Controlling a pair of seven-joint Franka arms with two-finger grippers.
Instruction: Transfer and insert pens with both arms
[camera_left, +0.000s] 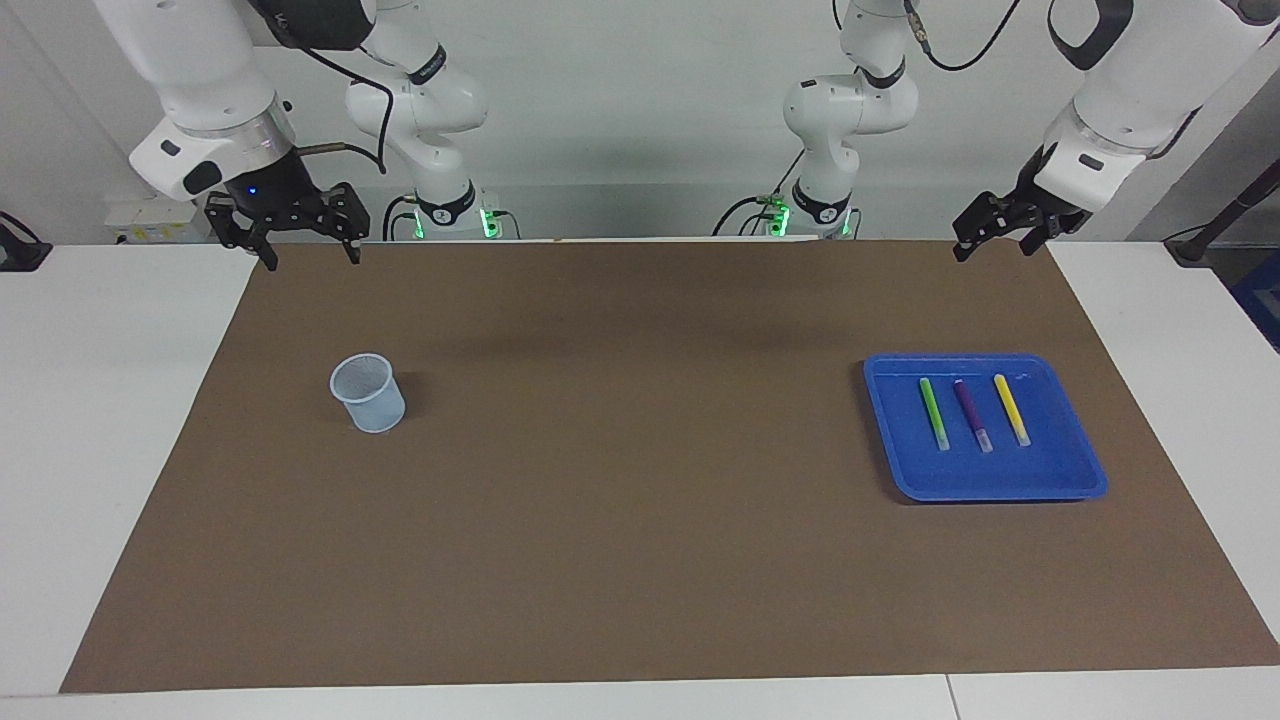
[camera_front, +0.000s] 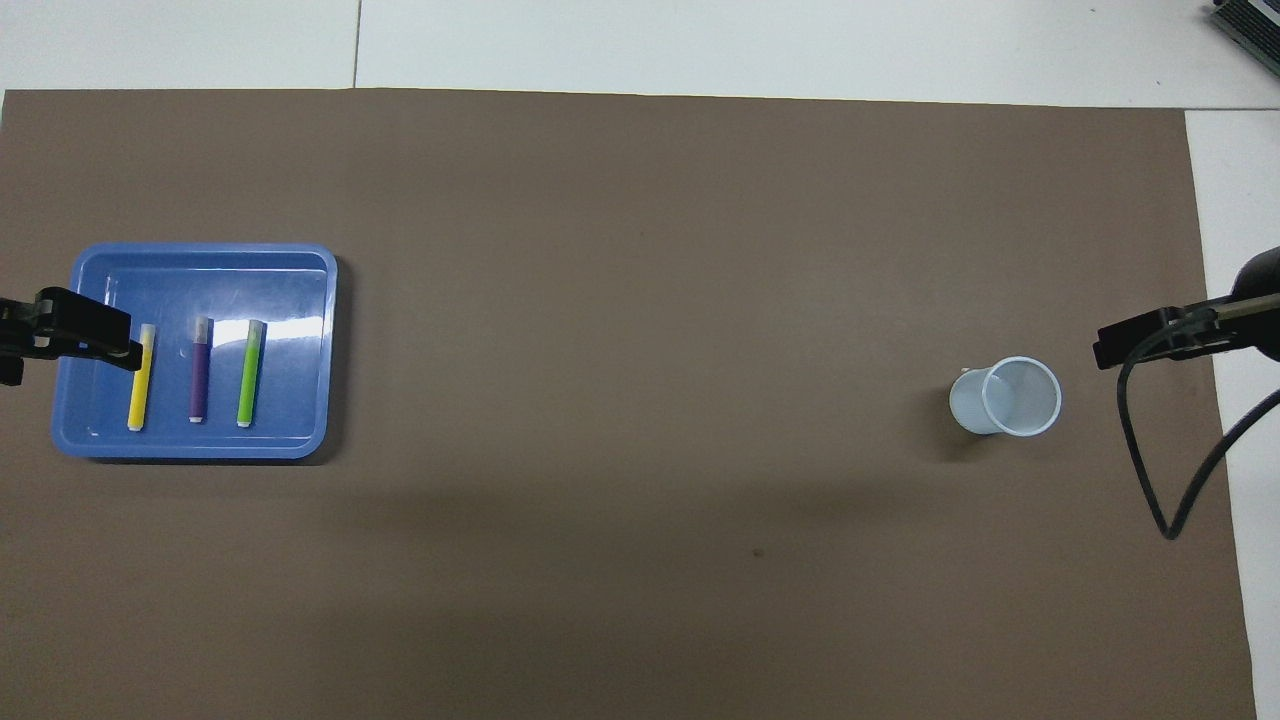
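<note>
Brown matte paper sheet (camera_left: 640, 500) covers most of a white table (camera_left: 110, 450), flat and uncreased. Toward the left arm's end sits a blue plastic tray (camera_left: 1050, 478) — shallow, glossy, rounded corners, raised rim. In it lie three slim cylindrical pens, side by side and apart, roughly parallel, none touching: green pen (camera_left: 934, 413), purple pen (camera_left: 972, 415) in the middle, yellow pen (camera_left: 1011, 410) nearest the table's end. Each has a pale whitish end pointing away from the robots. Toward the right arm's end stands a small cup (camera_left: 369, 393), translucent pale blue plastic, thin-walled, tapering to the base, upright, mouth round and open; nothing seen inside. It is well apart from the tray. Left gripper (camera_left: 990, 238) hangs in the air about midway between the table's front and back, on the tray's end of the table; black fingers spread wide, holding nothing. Right gripper (camera_left: 308, 248) hangs also about midway, on the cup's end — fingers spread wide, empty. In the overhead view the left gripper (camera_front: 60, 330) overlaps the tray's rim only by line of sight; the facing view shows it raised and clear of the tray. Both arms white, smooth-shelled, with dark joint bands.
</note>
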